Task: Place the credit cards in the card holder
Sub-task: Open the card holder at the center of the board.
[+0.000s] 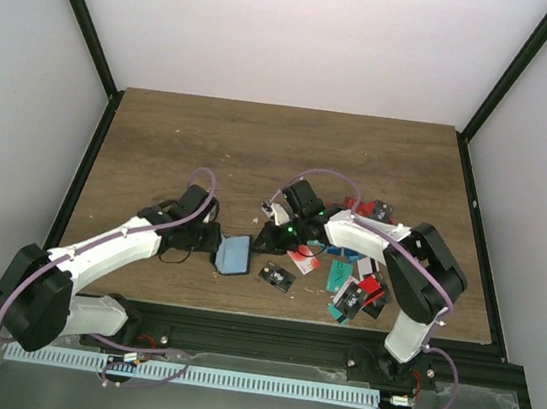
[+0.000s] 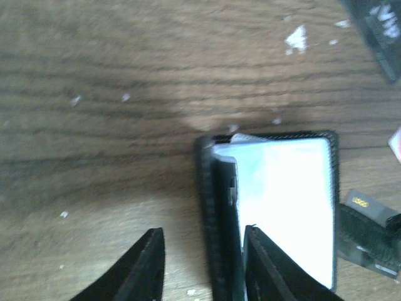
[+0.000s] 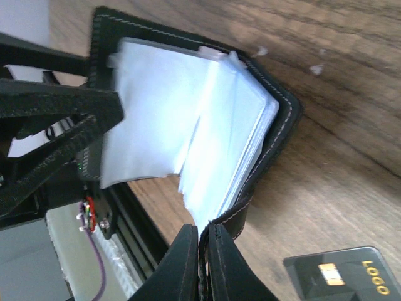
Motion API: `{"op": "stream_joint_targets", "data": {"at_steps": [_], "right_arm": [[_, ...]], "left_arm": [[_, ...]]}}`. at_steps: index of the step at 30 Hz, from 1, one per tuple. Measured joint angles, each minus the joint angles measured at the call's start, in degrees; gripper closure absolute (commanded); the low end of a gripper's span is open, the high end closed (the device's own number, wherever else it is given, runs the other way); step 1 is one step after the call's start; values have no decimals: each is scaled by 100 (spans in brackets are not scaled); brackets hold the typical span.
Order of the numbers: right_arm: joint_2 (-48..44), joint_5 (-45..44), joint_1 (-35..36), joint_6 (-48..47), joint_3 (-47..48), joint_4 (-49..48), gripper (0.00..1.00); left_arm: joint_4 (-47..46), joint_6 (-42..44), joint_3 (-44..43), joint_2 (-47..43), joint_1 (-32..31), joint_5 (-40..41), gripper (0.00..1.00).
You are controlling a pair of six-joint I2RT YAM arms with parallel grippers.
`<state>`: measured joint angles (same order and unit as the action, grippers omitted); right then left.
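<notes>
The card holder (image 1: 234,256) is held open above the wood between my two grippers, its light blue-grey inside up. In the left wrist view the card holder (image 2: 288,200) shows its black left cover edge between my left gripper's (image 2: 203,230) open jaws, with the right finger over the pale inside. My left gripper (image 1: 213,244) sits at its left side. My right gripper (image 3: 203,227) is shut on the black stitched cover edge of the card holder (image 3: 188,119), whose pale sleeves fan open. It sits at the holder's right side (image 1: 264,239). Several credit cards (image 1: 349,280) lie in a pile to the right.
A black card (image 1: 277,277) and a white and red card (image 1: 303,261) lie just right of the holder. A black card with gold print (image 3: 338,279) lies near my right fingers. More cards (image 1: 372,209) lie behind the right arm. The table's front rail (image 1: 258,319) is close.
</notes>
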<state>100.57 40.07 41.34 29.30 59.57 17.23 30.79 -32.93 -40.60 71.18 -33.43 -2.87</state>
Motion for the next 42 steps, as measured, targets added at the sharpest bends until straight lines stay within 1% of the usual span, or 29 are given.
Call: {"op": "stream_joint_targets", "data": {"at_steps": [2,6,11,16,18,23,26,29,31,34,37,42], "right_arm": [[129,-96,-39,-55,59,79,99],[487,-295,-144,-188,162,181,99],[704,-549,-186,-358,179,385,99],[706,-664,-184,-516,245,525,98],[704,-697,-184,-581,326,597,94],[538,-723,-184,-656,378,763,79],[273,-745,-184,-688,378,887,69],[-46,-828,-184,-693,378,1027,61],[-264,-940,-184,-673,376,1134,54],[-643,-1202,-184,-597,289,1268,49],[-1060,-1567,-186,-442,57,1408,39],[-1858,-2393,-256,-50,-520,1757,29]], "left_arm": [[118,-90,70,2,0,184,72],[398,-341,96,90,0,568,71],[743,-721,96,133,2,925,61],[868,-1014,96,118,2,905,54],[911,-1117,94,107,0,861,51],[1255,-1325,-151,-166,2,885,50],[1397,-1375,-516,-313,2,881,50],[1434,-1399,-822,-433,0,852,50],[1434,-1386,-940,-501,0,780,50],[1357,-1298,-992,-562,-22,599,50],[1198,-1161,-986,-562,-87,295,50],[713,-1005,-986,-396,-393,-267,50]]}}
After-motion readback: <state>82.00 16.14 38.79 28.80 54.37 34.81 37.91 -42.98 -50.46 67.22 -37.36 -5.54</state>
